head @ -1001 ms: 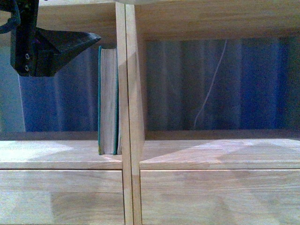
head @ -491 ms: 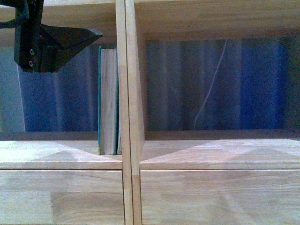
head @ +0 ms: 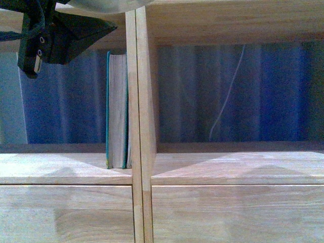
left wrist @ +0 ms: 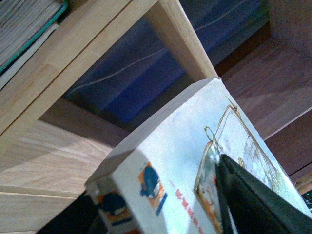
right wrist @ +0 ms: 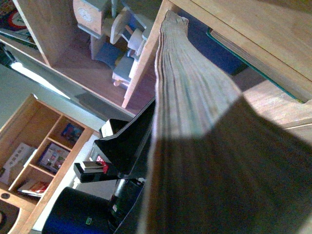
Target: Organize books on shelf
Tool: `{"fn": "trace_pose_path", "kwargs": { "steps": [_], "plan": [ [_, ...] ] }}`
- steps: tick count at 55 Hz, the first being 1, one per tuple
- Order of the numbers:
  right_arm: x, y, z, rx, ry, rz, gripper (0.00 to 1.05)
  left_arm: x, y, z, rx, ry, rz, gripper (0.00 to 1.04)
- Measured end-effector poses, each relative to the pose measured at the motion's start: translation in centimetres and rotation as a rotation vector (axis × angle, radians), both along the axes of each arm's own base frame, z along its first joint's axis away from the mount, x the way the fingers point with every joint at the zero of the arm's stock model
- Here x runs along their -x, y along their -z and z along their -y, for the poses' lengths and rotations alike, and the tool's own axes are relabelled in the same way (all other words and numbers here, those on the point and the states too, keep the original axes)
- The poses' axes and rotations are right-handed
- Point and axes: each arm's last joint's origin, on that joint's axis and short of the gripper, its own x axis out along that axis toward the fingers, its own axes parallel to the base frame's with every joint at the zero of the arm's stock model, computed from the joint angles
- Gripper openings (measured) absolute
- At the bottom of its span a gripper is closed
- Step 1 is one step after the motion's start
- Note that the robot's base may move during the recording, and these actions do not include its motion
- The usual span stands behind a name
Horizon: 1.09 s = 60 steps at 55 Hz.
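Note:
The white paperback [left wrist: 170, 165] is held between both grippers, up in front of the light-wood shelf [head: 139, 101]. My left gripper [left wrist: 161, 209] is shut on it, one black finger [left wrist: 253, 204] lying across the illustrated cover. In the front view that gripper [head: 61, 35] hangs at the top left, with a pale book edge [head: 101, 4] above it. The right wrist view is filled by the paperback's page edges [right wrist: 190, 97]; my right gripper is shut on it, its fingers hidden. The teal book [head: 116, 111] stands upright against the centre divider in the left compartment.
Plain drawer fronts [head: 66, 212] run below the compartments. A white cable [head: 228, 96] hangs behind the right compartment. The right wrist view shows toy furniture [right wrist: 117, 29] on another shelf, a second bookcase [right wrist: 44, 151] and a dark round part of my left arm.
My left gripper has risen and tilted at the top left of the front view. The pale book edge has come into view along the top. The teal book has not moved.

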Motion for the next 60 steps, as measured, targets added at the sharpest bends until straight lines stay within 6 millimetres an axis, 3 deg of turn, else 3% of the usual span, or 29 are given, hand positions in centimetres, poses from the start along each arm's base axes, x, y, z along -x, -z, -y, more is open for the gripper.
{"fn": "trace_pose_path", "kwargs": {
  "steps": [12, 24, 42, 53, 56, 60],
  "plan": [
    [0.0, 0.2, 0.0, 0.009, 0.002, -0.017, 0.07, 0.0, -0.1, -0.1, 0.007, -0.008, 0.006, 0.24],
    [-0.1, 0.4, -0.1, 0.016, 0.000, -0.024, 0.08, 0.3, -0.5, -0.2, 0.066, -0.001, -0.011, 0.09],
    [-0.2, 0.3, 0.2, 0.024, 0.004, -0.016, 0.61, 0.3, -0.6, -0.4, 0.041, -0.011, 0.004, 0.07],
    [-0.9, 0.0, 1.6, 0.090, 0.120, 0.077, 0.93, 0.5, -0.7, -1.5, -0.010, -0.051, 0.005, 0.07],
    [-1.1, -0.1, 2.2, 0.120, 0.171, 0.118, 0.99, 0.7, -0.9, -2.0, -0.047, -0.070, 0.016, 0.07],
    [-1.6, -0.2, 3.3, 0.191, 0.245, 0.185, 0.98, 1.0, -1.1, -2.9, -0.120, -0.112, 0.038, 0.07]
  ]
}}
